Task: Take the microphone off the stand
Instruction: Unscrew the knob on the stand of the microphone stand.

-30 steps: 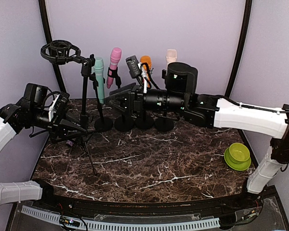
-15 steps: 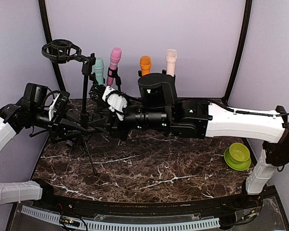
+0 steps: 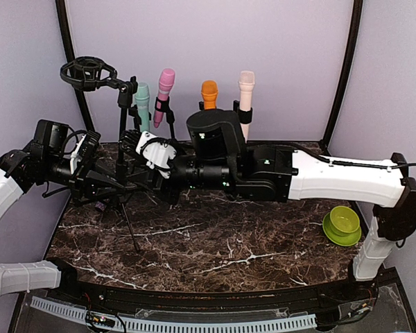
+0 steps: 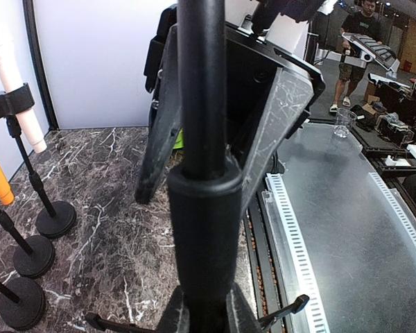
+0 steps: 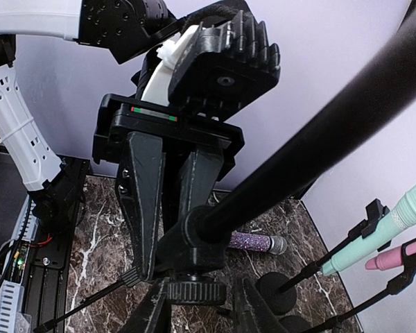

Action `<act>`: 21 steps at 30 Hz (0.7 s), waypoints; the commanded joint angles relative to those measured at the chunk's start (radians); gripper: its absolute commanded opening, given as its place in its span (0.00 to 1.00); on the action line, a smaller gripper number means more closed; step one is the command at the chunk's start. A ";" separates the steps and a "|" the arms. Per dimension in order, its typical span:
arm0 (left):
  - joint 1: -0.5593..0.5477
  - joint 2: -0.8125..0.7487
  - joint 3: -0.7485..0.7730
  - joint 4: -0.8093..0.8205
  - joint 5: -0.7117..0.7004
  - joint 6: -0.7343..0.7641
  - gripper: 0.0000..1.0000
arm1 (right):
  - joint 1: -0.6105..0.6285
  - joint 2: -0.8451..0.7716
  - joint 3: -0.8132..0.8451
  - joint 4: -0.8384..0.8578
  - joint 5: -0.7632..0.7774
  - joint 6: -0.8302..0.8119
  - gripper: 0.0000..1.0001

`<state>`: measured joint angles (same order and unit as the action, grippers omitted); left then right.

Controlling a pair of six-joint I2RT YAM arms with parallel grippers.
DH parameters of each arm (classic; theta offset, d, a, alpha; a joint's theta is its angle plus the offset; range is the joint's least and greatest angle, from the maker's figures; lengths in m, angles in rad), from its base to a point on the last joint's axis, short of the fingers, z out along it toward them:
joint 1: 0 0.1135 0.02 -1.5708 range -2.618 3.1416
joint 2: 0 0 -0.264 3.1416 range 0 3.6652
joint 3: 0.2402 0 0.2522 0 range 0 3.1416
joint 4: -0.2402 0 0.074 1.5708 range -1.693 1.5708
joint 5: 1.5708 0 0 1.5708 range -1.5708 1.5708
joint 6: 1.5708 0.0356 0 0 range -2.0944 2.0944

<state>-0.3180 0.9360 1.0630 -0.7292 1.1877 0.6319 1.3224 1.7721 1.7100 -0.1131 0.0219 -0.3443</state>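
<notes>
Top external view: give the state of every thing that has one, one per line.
left claw: shut on tripod stand
right claw: open, straddling the tripod stand
shock mount: empty
purple microphone: lying on the table
teal microphone, pink microphone, orange microphone, cream microphone: clipped in desk stands
green bowl: upright

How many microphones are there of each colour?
Mint microphone: 1
Pink microphone: 1
Orange microphone: 1
Cream microphone: 1
Purple glittery microphone, lying down: 1
Total: 5
</notes>
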 commanded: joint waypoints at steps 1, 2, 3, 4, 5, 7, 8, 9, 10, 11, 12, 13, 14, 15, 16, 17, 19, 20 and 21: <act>-0.004 -0.010 0.017 0.041 0.041 0.003 0.00 | 0.014 0.019 0.048 0.034 0.026 -0.012 0.29; -0.003 -0.011 0.017 0.040 0.040 0.003 0.00 | 0.015 0.024 0.053 0.029 0.025 -0.012 0.28; -0.004 -0.011 0.018 0.040 0.041 0.004 0.00 | 0.014 0.026 0.058 0.024 0.023 -0.011 0.26; -0.003 -0.012 0.017 0.038 0.040 0.007 0.00 | 0.014 0.028 0.061 0.017 0.022 -0.010 0.23; -0.003 -0.012 0.016 0.038 0.039 0.008 0.00 | 0.015 0.029 0.063 0.013 0.021 -0.009 0.21; -0.004 -0.012 0.015 0.036 0.037 0.012 0.00 | 0.014 0.028 0.063 0.010 0.019 -0.005 0.16; -0.003 -0.012 0.015 0.033 0.037 0.016 0.00 | 0.014 0.028 0.064 0.009 0.019 -0.002 0.14; -0.003 -0.014 0.013 0.030 0.037 0.023 0.00 | 0.014 0.029 0.067 0.007 0.019 0.001 0.12; -0.003 -0.014 0.012 0.028 0.037 0.027 0.00 | 0.015 0.030 0.071 0.005 0.018 0.007 0.11; -0.003 -0.014 0.012 0.024 0.036 0.032 0.00 | 0.014 0.032 0.076 0.001 0.016 0.013 0.10; -0.003 -0.014 0.012 0.020 0.035 0.038 0.00 | 0.014 0.034 0.082 -0.003 0.014 0.019 0.10; -0.003 -0.013 0.014 0.016 0.034 0.046 0.00 | 0.014 0.037 0.088 -0.007 0.020 0.025 0.10; -0.003 -0.013 0.015 0.009 0.032 0.052 0.00 | 0.014 0.042 0.092 -0.010 0.029 0.031 0.13; -0.003 -0.012 0.015 0.007 0.031 0.056 0.00 | 0.014 0.045 0.095 -0.011 0.039 0.038 0.17; -0.004 -0.013 0.015 0.006 0.030 0.057 0.00 | 0.012 0.048 0.097 -0.009 0.045 0.043 0.24; -0.003 -0.014 0.015 0.005 0.032 0.057 0.00 | 0.013 0.048 0.096 -0.002 0.052 0.050 0.29; -0.003 -0.016 0.015 0.004 0.031 0.058 0.00 | 0.013 0.046 0.088 0.008 0.063 0.054 0.31; -0.003 -0.017 0.015 0.002 0.032 0.057 0.00 | 0.013 0.046 0.087 0.009 0.065 0.053 0.31; -0.003 -0.017 0.015 0.002 0.031 0.058 0.00 | 0.011 0.045 0.086 0.010 0.068 0.053 0.31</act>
<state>-0.3172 0.9360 1.0630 -0.7341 1.1778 0.6613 1.3289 1.8080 1.7706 -0.1608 0.0475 -0.3153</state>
